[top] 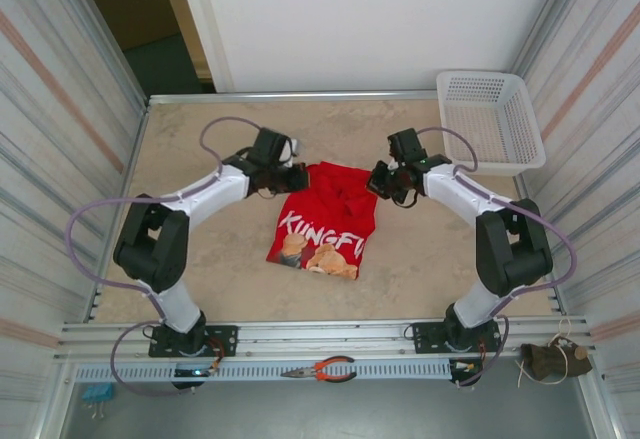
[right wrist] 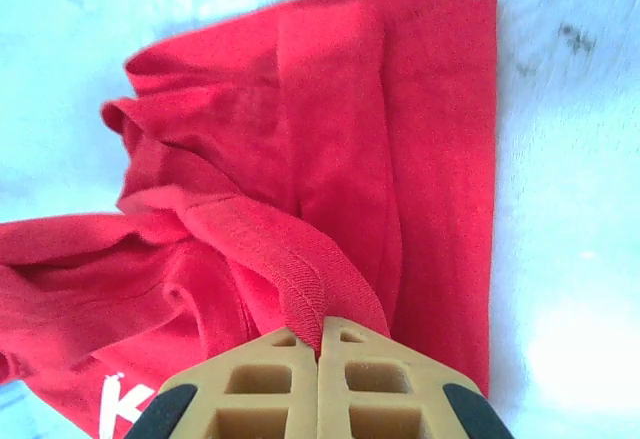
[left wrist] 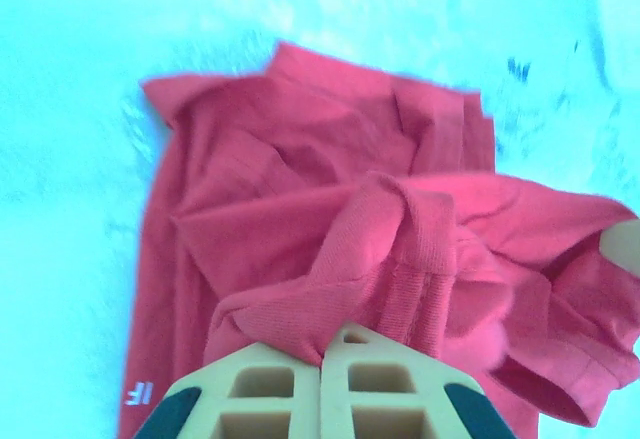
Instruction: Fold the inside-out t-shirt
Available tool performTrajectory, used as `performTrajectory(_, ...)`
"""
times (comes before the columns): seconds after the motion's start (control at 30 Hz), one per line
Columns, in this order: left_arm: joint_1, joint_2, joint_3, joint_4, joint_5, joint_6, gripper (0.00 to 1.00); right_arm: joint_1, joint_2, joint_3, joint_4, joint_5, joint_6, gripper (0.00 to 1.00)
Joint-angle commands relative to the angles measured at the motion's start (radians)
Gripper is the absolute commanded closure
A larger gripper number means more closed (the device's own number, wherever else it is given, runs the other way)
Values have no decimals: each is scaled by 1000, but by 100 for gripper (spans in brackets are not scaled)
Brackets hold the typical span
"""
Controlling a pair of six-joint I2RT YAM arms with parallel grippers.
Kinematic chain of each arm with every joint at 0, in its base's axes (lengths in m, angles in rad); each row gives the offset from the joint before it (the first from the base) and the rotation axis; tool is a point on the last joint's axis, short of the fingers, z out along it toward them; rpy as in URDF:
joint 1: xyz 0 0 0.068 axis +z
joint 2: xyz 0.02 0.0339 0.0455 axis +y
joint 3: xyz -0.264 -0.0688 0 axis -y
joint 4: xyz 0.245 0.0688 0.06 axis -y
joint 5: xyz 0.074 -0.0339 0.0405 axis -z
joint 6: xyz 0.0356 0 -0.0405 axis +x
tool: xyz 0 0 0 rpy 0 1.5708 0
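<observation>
The inside-out t-shirt (top: 325,219) lies crumpled at the centre of the tabletop (top: 200,269), a beige, mottled, stone-like surface. Its bright red knit is soft and creased. It is bunched into folds toward 12 o'clock and flatter toward 6 o'clock, where white block lettering and a brown printed figure show. The left gripper (top: 297,176) sits at the shirt's 10 o'clock corner, its tan, hollow-celled fingers (left wrist: 270,389) pressed together on a rolled, ribbed ridge of red cloth. The right gripper (top: 380,181), at the 2 o'clock corner, pinches a thick stitched hem band the same way. A white plastic lattice basket (top: 490,119) stands at 1 o'clock. Red-handled pliers (top: 325,369) lie on the metal rail (top: 250,370) at 6 o'clock.
</observation>
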Motion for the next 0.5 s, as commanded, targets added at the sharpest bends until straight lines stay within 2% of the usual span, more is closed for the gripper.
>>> performTrajectory(0.0, 35, 63, 73, -4, 79, 13, 100, -39, 56, 41, 39, -78, -8, 100)
performTrajectory(0.27, 102, 202, 127, 58, 99, -11, 99, -102, 220, 152, 61, -92, -44, 100)
performTrajectory(0.3, 109, 226, 144, 70, 98, -17, 94, -109, 242, 170, 67, -88, -57, 100)
performTrajectory(0.33, 117, 246, 166, 72, 90, -22, 82, -112, 256, 182, 67, -66, -65, 96)
performTrajectory(0.37, 128, 268, 191, 70, 85, -29, 66, -113, 255, 186, 67, -33, -68, 79)
performTrajectory(0.4, 143, 279, 209, 70, 83, -38, 54, -113, 242, 179, 68, -18, -65, 64)
performTrajectory(0.43, 155, 281, 217, 72, 80, -48, 48, -111, 221, 164, 71, -12, -61, 57)
performTrajectory(0.47, 171, 269, 216, 75, 81, -56, 45, -106, 186, 144, 63, -3, -59, 55)
